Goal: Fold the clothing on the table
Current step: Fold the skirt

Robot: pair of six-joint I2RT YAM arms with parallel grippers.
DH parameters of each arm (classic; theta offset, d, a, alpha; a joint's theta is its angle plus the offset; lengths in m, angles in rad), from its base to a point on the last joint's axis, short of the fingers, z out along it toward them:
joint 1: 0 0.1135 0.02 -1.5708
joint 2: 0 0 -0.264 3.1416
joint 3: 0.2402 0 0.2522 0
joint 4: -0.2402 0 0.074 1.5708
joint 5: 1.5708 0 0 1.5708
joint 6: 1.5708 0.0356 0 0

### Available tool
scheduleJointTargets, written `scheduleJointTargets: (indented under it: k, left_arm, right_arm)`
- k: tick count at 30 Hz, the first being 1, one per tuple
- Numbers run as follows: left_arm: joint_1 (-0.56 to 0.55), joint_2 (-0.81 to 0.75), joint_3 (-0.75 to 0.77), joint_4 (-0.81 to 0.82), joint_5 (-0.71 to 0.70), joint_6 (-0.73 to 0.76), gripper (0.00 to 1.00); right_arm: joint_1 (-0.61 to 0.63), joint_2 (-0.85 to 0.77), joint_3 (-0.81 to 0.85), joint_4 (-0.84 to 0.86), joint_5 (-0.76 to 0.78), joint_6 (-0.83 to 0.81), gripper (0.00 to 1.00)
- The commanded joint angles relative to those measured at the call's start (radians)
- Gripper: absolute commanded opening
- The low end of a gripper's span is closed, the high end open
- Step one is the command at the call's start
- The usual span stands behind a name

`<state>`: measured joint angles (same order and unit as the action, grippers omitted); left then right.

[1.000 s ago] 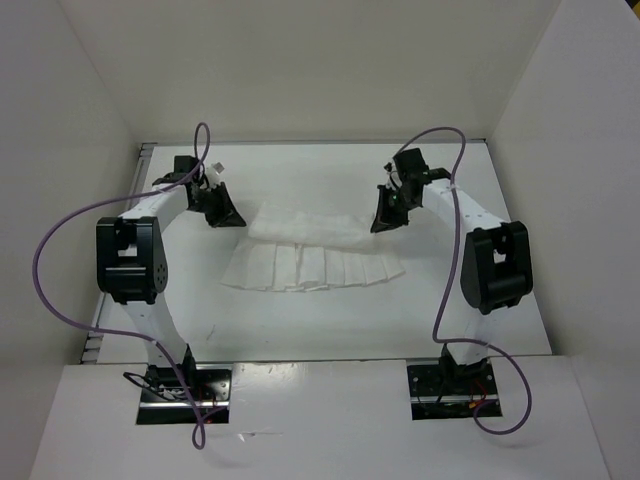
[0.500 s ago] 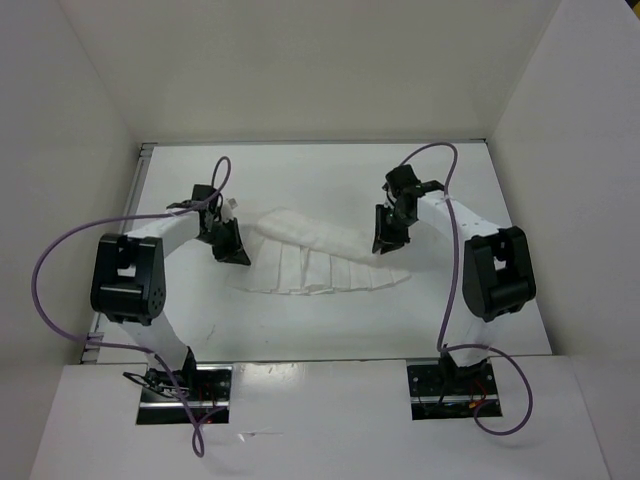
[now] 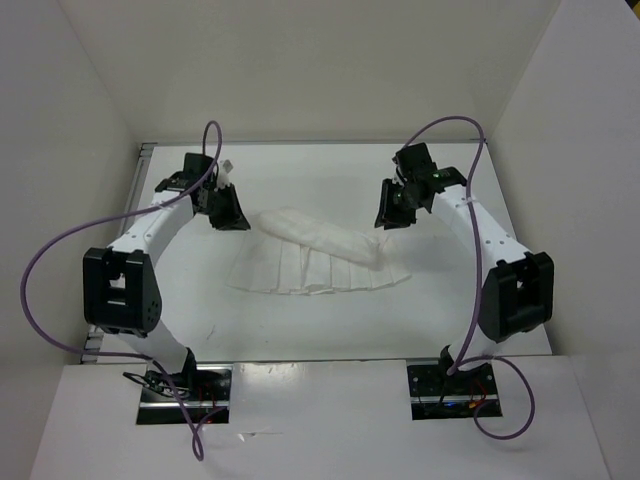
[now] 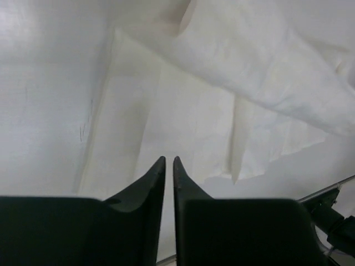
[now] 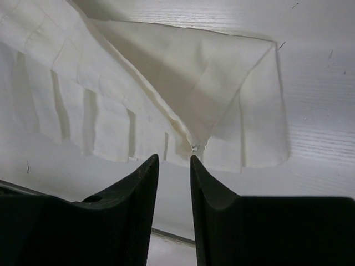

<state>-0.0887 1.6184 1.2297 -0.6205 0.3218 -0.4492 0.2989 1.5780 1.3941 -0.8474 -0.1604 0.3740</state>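
The clothing [image 3: 315,255] is a white pleated garment lying in the middle of the table [image 3: 300,180]. Its far part is folded over into a thick diagonal band, and the pleated hem fans out toward the near side. My left gripper [image 3: 228,210] hovers just off the garment's far-left corner, jaws a narrow slit apart and empty. In the left wrist view the gripper [image 4: 168,160] is above the clothing [image 4: 222,111]. My right gripper [image 3: 392,210] hangs off the far-right end, open and empty. In its wrist view the gripper [image 5: 173,159] looks down on the clothing's folded corner [image 5: 194,83].
White upright walls close in the table on the left, back and right. A grey metal edge [image 3: 140,160] runs along the left side. Purple cables [image 3: 45,260] loop out from both arms. The arm bases [image 3: 185,390] sit at the near edge.
Both grippers carried the garment's far edge toward the near side, then drew back and up. The right jaws opened and let go of the cloth; the left jaws parted slightly.
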Motion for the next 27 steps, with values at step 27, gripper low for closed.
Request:
scheduleJointTargets:
  k: [27]
  left_arm:
    - [0.066, 0.646, 0.565, 0.097, 0.177, 0.041, 0.33]
  right_arm:
    - [0.019, 0.53, 0.454, 0.102, 0.087, 0.02, 0.07]
